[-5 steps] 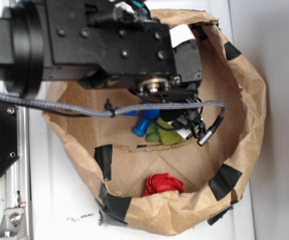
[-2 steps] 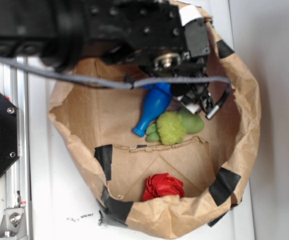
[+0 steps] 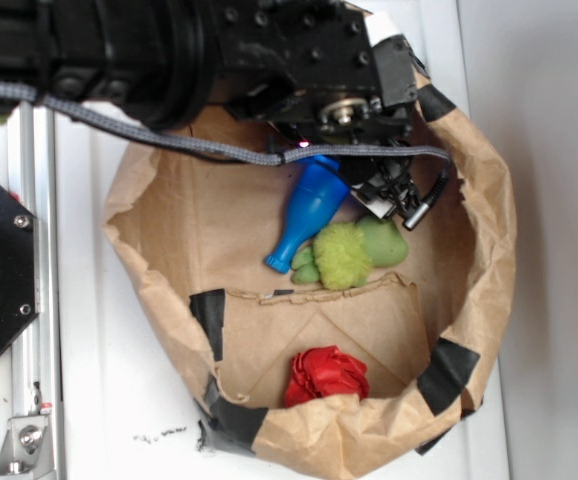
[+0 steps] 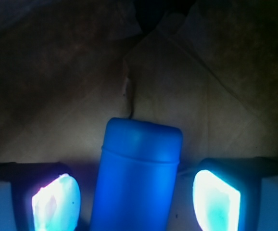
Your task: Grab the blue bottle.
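Observation:
The blue bottle (image 3: 309, 205) lies on the floor of a brown paper bag (image 3: 489, 230), its narrow neck pointing toward the lower left and its wide body running up under the arm. My gripper (image 3: 357, 172) hangs over that wide end. In the wrist view the bottle (image 4: 139, 168) stands between the two glowing fingers (image 4: 55, 204), with a gap showing on each side. The gripper (image 4: 136, 199) is open around the body, not touching it.
A fuzzy yellow-green plush toy (image 3: 347, 255) lies against the bottle's right side. A small red ruffled lump (image 3: 326, 373) sits in the bag's near compartment behind a low paper fold. A grey cable (image 3: 169, 140) crosses the bag. A metal rail (image 3: 34, 300) runs along the left.
The arm has moved toward the top of the picture, uncovering most of the bottle and the plush toy. The bottle lies in the same place.

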